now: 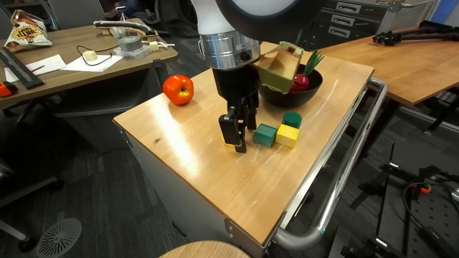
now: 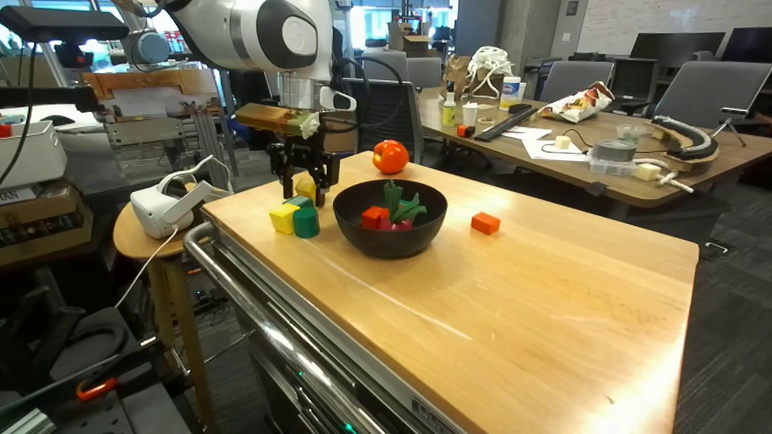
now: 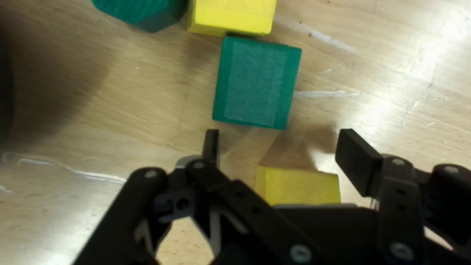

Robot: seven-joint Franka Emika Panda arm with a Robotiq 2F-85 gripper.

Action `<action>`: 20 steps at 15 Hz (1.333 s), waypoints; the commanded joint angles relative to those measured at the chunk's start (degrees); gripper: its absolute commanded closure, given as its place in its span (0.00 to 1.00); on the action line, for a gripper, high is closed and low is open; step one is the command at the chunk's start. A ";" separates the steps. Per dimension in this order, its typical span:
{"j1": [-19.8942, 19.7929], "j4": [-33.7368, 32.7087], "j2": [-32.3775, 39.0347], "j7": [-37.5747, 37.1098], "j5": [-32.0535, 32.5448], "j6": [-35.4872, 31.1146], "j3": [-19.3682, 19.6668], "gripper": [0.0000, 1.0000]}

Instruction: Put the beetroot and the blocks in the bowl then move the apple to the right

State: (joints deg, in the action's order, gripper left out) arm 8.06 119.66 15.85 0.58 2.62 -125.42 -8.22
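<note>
In an exterior view, the broad wooden surface (image 2: 579, 301) spread across the centre and lower right of the frame. On it, near the frame's middle, stood your wide black bowl (image 2: 392, 241), matte and upright. Your glossy red-orange apple (image 2: 391, 157) rested farther up, at upper centre. The dark-red beetroot (image 2: 395, 225), green stalks upward, sat inside the bowl next to a red block (image 2: 372, 217); a loose red block (image 2: 485, 223) lay right of the bowl. Left of it you had a yellow block (image 2: 283, 218), a green cube (image 2: 300, 202) and a rounded green block (image 2: 306, 222) bunched together.

Your arm (image 2: 259, 36) hung in the upper left, its hand (image 2: 304, 196) pointing straight down, low over the surface. The wrist view showed you its fingers (image 3: 357, 162) well apart, gripping nothing, with a second yellow block (image 3: 301, 187) between them, clear of both.

In an exterior view the yellow-green piece (image 1: 278, 77) on the arm covered part of the bowl, and the hand hid most of the second yellow block. The wrist view cut off the rounded green block at its top edge.
</note>
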 commanded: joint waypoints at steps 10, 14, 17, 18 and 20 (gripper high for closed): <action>-0.82 -0.62 -0.45 2.86 -4.12 -2.64 -0.65 0.31; 0.75 -2.41 0.45 1.42 -0.31 -1.78 -0.33 0.01; 2.09 -4.34 1.66 0.47 4.57 -0.53 0.15 0.00; 2.35 -4.90 2.05 0.43 5.77 -0.30 0.18 0.00; 2.56 -5.92 2.98 0.58 7.13 -0.10 0.17 0.00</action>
State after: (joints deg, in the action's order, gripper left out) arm 9.47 116.96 16.96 1.72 7.29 -127.21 -8.65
